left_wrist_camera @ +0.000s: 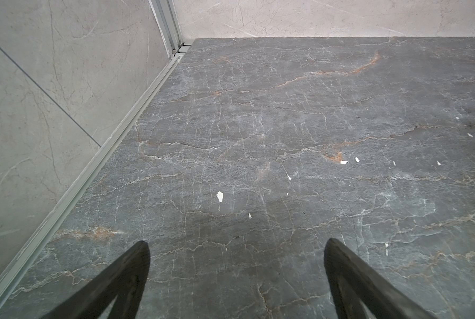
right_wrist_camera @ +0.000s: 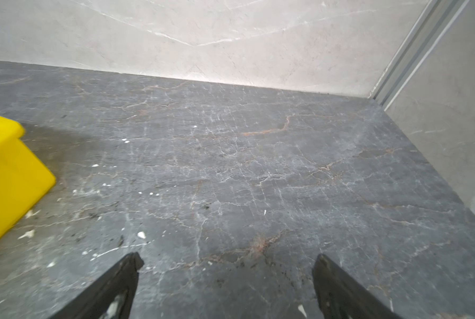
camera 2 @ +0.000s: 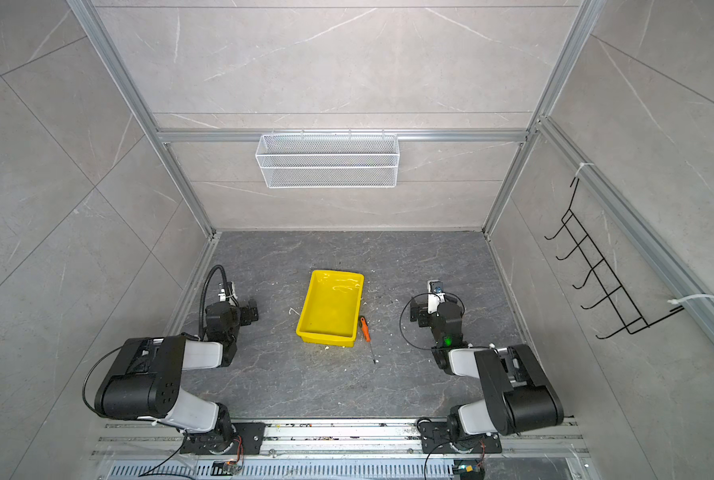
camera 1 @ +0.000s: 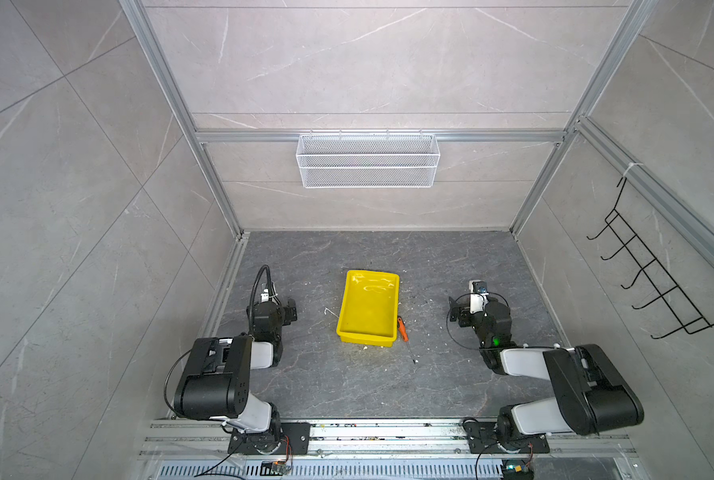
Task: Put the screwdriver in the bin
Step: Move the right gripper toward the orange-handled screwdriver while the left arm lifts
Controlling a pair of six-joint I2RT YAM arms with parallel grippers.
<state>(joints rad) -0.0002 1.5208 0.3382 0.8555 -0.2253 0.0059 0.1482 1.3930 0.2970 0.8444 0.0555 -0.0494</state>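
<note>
Over the tabletop (left_wrist_camera: pixel 258 124) | left gripper (left_wrist_camera: pixel 237 242) spread, empty | right gripper (right_wrist_camera: pixel 228 256) spread, empty | screwdriver (camera 1: pixel 402 330) seemingly touching bin (camera 1: pixel 367 338)

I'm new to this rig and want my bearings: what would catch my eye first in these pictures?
The bright yellow bin stands out, empty, in the middle of the dark stone tabletop. Just outside its near right corner lies the small orange-handled screwdriver. At either side, the left hand and right hand are open, holding nothing.
</note>
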